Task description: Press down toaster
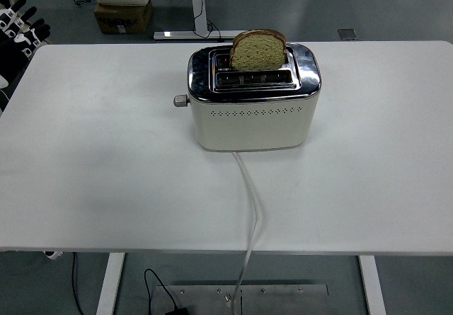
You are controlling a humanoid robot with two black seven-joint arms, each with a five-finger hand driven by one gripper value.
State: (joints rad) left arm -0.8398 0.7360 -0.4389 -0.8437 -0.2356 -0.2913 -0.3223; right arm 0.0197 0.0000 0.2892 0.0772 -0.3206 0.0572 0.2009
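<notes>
A cream toaster [253, 113] with a chrome top stands at the middle of the white table [106, 166]. A slice of brown bread [257, 50] sticks up out of its far slot. The lever knob [180, 100] juts from the toaster's left end and sits high. My left hand [20, 28] shows only at the picture's upper left edge, beyond the table's left corner and far from the toaster, its fingers spread and holding nothing. The right arm is out of view.
A white power cord [250, 209] runs from the toaster's front over the table's near edge to the floor. A cardboard box [124, 14] and a table leg stand on the floor behind the table.
</notes>
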